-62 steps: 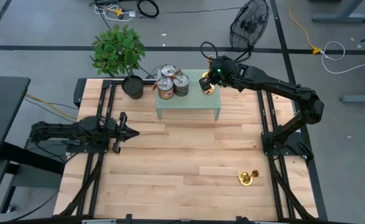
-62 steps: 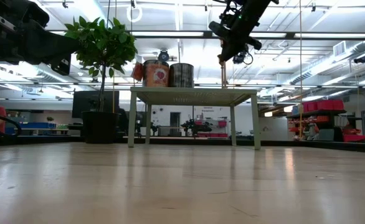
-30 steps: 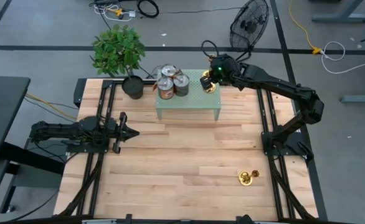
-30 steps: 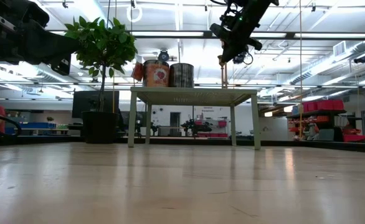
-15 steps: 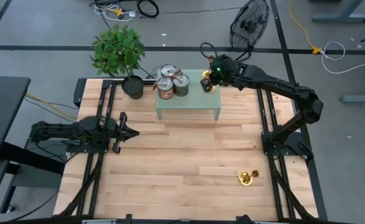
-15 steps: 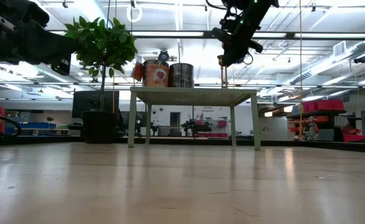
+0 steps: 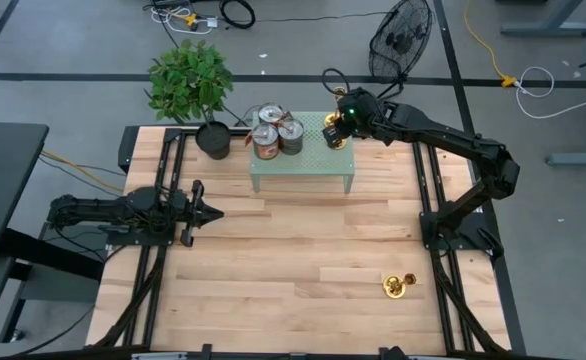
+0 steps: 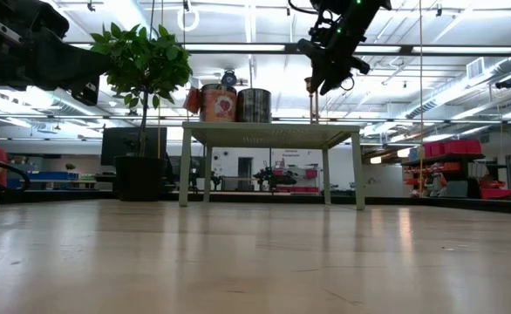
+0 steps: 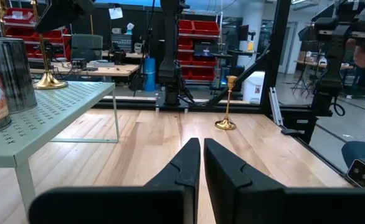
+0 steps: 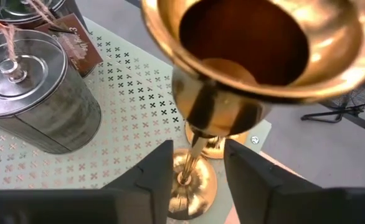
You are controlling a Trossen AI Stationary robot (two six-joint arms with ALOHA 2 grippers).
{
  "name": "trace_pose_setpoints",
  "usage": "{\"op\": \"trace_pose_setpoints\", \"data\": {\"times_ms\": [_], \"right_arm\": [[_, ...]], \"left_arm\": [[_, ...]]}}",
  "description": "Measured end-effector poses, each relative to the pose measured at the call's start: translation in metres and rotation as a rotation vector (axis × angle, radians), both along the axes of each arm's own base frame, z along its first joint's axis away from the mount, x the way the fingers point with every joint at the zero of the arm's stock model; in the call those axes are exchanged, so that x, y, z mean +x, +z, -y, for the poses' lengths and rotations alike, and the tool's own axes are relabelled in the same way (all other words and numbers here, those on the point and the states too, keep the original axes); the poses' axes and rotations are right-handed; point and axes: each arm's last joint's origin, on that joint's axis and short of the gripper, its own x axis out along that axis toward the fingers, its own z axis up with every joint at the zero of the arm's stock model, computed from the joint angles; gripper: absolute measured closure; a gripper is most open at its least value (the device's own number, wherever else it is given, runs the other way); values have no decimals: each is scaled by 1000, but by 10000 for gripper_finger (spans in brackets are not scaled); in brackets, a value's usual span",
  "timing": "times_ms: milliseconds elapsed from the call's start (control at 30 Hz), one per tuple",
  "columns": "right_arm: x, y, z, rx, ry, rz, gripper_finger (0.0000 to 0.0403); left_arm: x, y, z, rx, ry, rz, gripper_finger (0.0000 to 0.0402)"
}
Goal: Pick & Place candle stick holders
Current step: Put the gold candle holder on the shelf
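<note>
A shiny gold candle stick holder [image 10: 251, 56] stands upright on its round base [image 10: 192, 180] on the small green perforated table [image 7: 303, 165], at its right end. My right gripper [image 10: 198, 149] hovers over it, open, with one finger on each side of the thin stem and not touching it. The base of a second holder [image 10: 223, 144] rests on the green table just behind. Another holder [image 7: 397, 287] stands on the wooden table near the right front. My left gripper [image 7: 213, 211] waits shut at the table's left.
Round silver-lidded tins [image 7: 273, 135] stand on the left half of the green table. A potted plant [image 7: 191, 80] is at the far left corner. The middle and front of the wooden table [image 7: 293, 260] are bare boards.
My right gripper has opened around the holder's stem. The holder stays upright on the green table. The arm itself has kept its place.
</note>
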Motion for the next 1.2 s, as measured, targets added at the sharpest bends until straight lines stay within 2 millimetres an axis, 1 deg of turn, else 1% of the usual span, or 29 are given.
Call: {"op": "trace_pose_setpoints", "data": {"times_ms": [300,600,800,1000,1100,1200], "right_arm": [[0,0,-1,18,13,1,201],[0,0,-2,37,32,11,165],[0,0,-2,39,36,11,154],[-1,0,-3,51,63,6,153],[-5,5,-6,65,83,21,153],[-14,12,-11,64,84,22,153]], "left_arm": [[0,0,0,0,0,0,371],[0,0,0,0,0,0,371],[0,0,0,0,0,0,371],[0,0,0,0,0,0,371],[0,0,0,0,0,0,371],[0,0,0,0,0,0,371]]}}
